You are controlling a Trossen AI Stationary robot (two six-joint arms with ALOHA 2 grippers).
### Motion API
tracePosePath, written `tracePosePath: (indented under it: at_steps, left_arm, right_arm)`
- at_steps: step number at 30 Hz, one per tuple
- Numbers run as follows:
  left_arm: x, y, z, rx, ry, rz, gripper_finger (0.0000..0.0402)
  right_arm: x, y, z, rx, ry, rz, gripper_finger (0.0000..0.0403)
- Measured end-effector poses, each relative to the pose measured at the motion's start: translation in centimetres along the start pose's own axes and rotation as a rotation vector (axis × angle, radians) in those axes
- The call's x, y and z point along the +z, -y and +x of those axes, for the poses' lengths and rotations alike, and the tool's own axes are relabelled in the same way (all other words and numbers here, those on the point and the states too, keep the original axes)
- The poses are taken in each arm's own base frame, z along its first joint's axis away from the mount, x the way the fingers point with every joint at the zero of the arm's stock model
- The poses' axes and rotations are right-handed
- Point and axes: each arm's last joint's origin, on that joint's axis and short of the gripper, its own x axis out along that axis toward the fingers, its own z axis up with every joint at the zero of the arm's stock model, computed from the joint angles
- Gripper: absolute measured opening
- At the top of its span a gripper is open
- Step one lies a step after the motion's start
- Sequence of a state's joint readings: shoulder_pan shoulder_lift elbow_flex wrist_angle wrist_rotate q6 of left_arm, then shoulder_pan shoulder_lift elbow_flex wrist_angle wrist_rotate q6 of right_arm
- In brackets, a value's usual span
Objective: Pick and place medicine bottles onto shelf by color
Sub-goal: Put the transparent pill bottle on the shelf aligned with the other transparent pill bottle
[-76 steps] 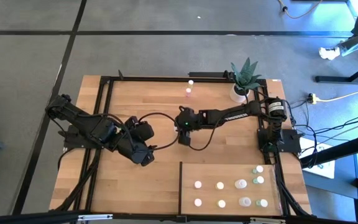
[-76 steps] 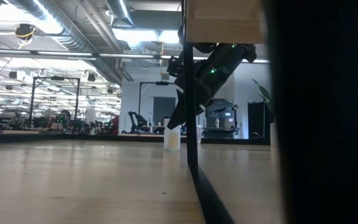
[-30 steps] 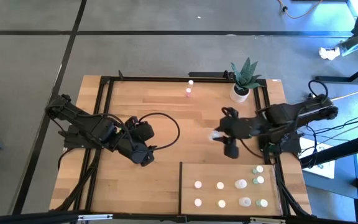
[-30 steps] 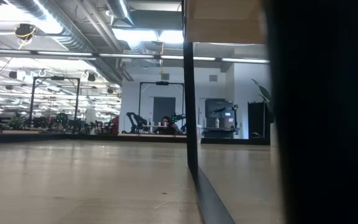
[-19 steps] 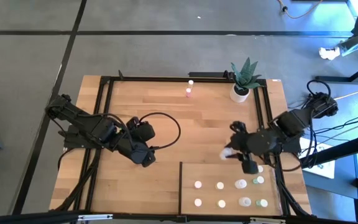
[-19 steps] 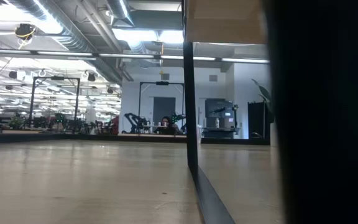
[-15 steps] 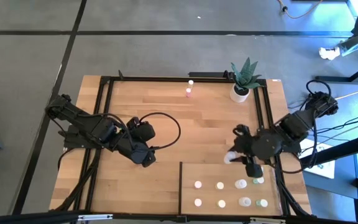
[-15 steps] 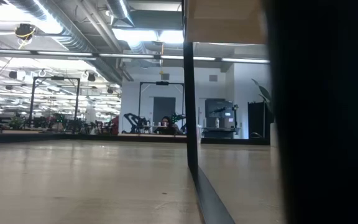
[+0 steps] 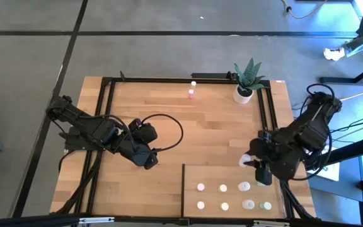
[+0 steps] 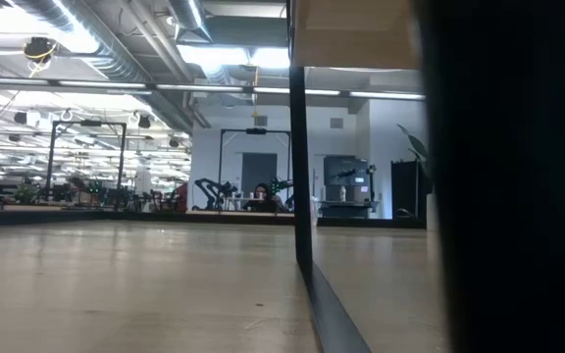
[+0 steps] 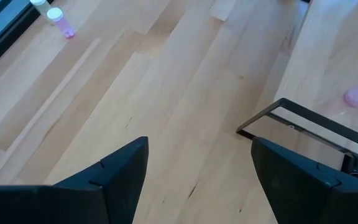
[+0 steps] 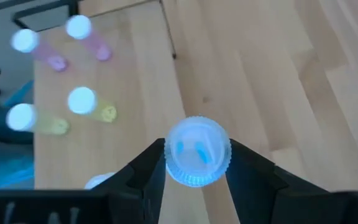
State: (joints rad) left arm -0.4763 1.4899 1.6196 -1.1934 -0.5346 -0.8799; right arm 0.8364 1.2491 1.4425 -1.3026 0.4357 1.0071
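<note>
Your right gripper (image 12: 197,163) holds a white-capped bottle (image 12: 197,152) between its fingers, at the shelf's (image 9: 191,195) 1 o'clock corner. Standing bottles (image 9: 244,186) crowd just beside it; descending carelessly could topple them, or the colour rows could get mixed. The left gripper (image 11: 197,171) waits wide and empty at the table's 8 o'clock. Two bottles (image 9: 191,89) remain at 12 o'clock.

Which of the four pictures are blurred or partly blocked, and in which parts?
Right wrist view: the bottles on the shelf are smeared by motion, while the bottle held in the right end effector is sharp. Low view: a dark mass blocks the right side, and bright ceiling lights show behind. Left wrist view: the left end effector is clear, the far bottles soft. High view: evenly lit and clear.
</note>
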Motion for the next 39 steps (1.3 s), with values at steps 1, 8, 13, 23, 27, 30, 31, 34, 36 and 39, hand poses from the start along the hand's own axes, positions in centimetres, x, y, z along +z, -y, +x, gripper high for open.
tracePosePath:
  at_steps: [1,8,13,23,27,30,31,34,36,39]
  left_arm:
    - [0.0,0.0,0.0,0.0,0.0,0.0,0.0279]
    - [0.1,0.0,0.0,0.005,0.005,-0.002,0.0279]
    - [0.0,0.0,0.0,-0.008,-0.006,0.029,0.0279]
    - [0.9,1.6,-0.1,-0.24,0.016,0.198,0.0279]
    - [1.1,1.7,-0.1,-0.253,0.032,0.191,0.0279]
    - [1.2,1.7,-0.1,-0.251,0.032,0.189,0.0279]
    - [1.2,1.6,-0.1,-0.249,0.032,0.187,0.0279]
    - [1.3,1.5,0.0,-0.246,0.033,0.185,0.0279]
    - [1.4,1.5,0.1,-0.242,0.033,0.181,0.0279]
    - [1.4,1.4,0.1,-0.242,0.033,0.18,0.0279]
  right_arm:
    - [-0.3,0.0,0.2,-0.01,-0.001,0.02,0.015]
    - [-2.2,-0.3,2.7,-0.033,-0.043,0.104,0.015]
    - [-2.6,-0.8,3.7,0.017,-0.055,0.131,0.015]
    - [-3.4,-1.1,5.4,0.046,-0.044,0.147,0.015]
    - [-3.5,-1.1,5.5,0.046,-0.045,0.146,0.015]
    - [-3.5,-1.1,5.5,0.042,-0.048,0.138,0.015]
    - [-3.6,-1.1,5.4,0.039,-0.052,0.134,0.015]
    - [-3.7,-1.0,5.4,0.036,-0.073,0.126,0.015]
    - [-3.8,-1.0,5.4,0.036,-0.083,0.123,0.015]
    - [-3.8,-1.0,5.5,0.034,-0.083,0.12,0.015]
